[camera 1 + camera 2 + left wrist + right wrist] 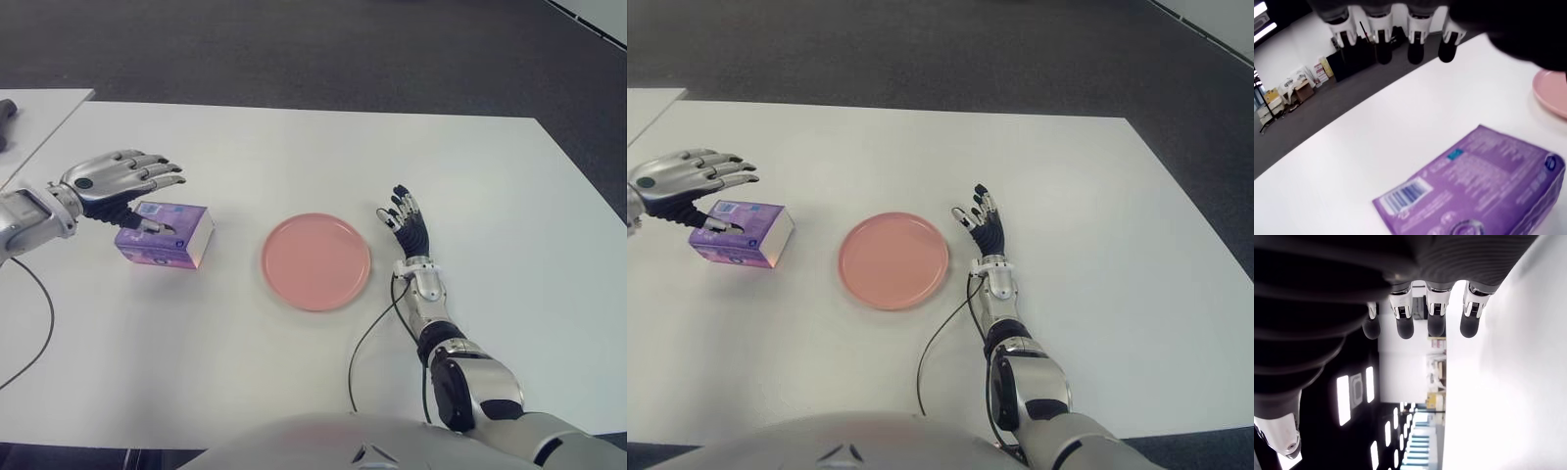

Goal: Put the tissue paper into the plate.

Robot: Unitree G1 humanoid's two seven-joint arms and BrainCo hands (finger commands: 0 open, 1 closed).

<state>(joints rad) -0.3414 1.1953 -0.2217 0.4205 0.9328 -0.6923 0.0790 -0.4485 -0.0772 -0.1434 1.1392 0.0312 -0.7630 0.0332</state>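
Note:
A purple tissue pack point(167, 235) lies flat on the white table point(294, 157), to the left of the pink plate point(315, 261). My left hand point(122, 183) hovers over the pack's left end with its fingers spread and nothing held; its thumb tip is close to the pack's top. In the left wrist view the pack point(1474, 191) lies below the straight fingers point(1383, 41), apart from them, and the plate's rim point(1551, 93) shows beyond it. My right hand point(406, 221) shows just right of the plate, fingers extended and holding nothing.
A second white table point(34, 113) adjoins at the far left, with a dark object at its edge. Cables point(377, 328) run across the table from each forearm. Dark carpet lies beyond the far edge.

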